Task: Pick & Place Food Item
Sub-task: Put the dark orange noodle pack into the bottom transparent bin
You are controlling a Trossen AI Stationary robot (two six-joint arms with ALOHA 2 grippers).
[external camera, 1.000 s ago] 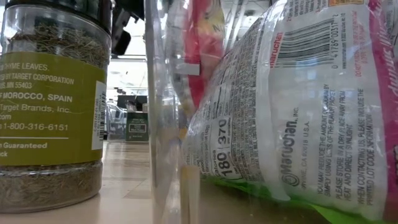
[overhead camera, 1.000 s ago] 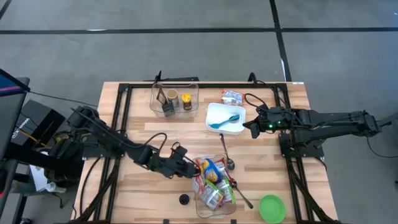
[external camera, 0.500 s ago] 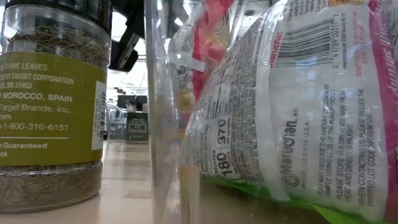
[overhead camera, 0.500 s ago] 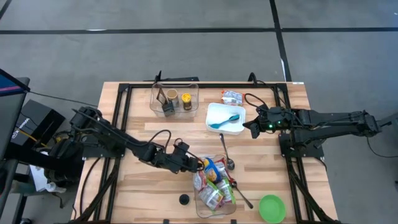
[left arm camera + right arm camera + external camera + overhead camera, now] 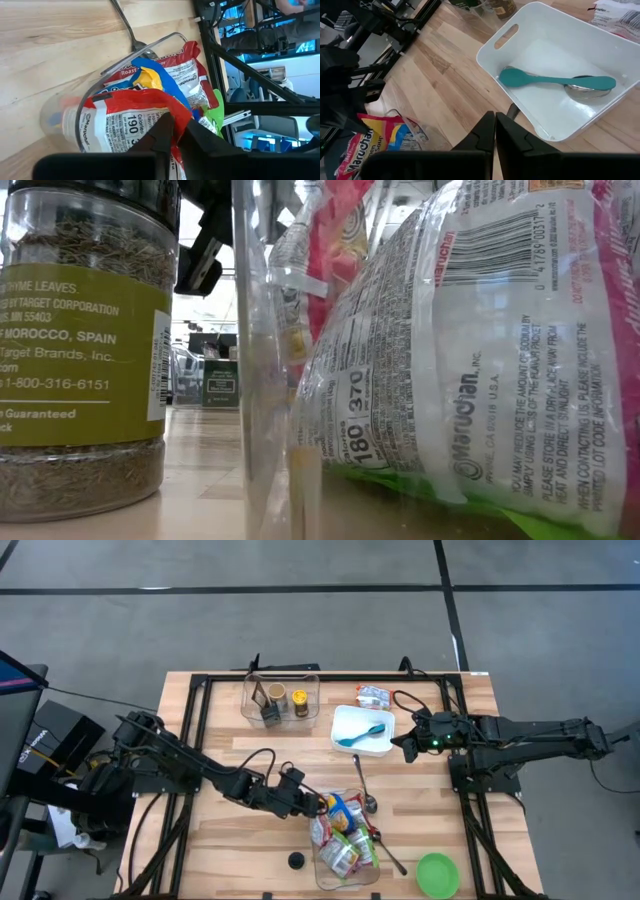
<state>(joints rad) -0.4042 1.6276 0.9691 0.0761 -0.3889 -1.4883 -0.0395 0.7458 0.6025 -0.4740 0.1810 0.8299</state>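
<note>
- Left hand [image 5: 322, 805] sat at the rim of the clear bin [image 5: 322, 858], on the side facing the white tray [image 5: 345, 745]; in the left wrist view its fingers [image 5: 162, 131] were pinched together on the top fold of a red ramen packet [image 5: 131, 118]; grasping the packet by the wrapper edge only
- Right hand [image 5: 396, 745] rested just beside the white tray, on the side away from the clear bin; clenched, nothing in it; the tray held a teal spoon [image 5: 555, 81] and a metal spoon under it
- Ramen packet lay inside the clear bin, uppermost of a crowded heap of wrappers; not yet lifted clear of the bin wall
- Risks, as judged: the hold was on a thin crinkled fold, so the film could slide out of the fingers once the packet's weight came on; neighbouring packets overlapped it and might be dragged up or tipped over the rim; the light bin itself might shift or tilt if the packet snagged on its wall; two metal spoons [image 5: 365, 795] lay against the bin on the tray side and could be knocked
- Packet appearance: glossy red film with white nutrition panel, blue-and-yellow packet behind it; flat, soft, crumpled at the gripped end; a green wrapper [image 5: 216, 107] showed behind it
</note>
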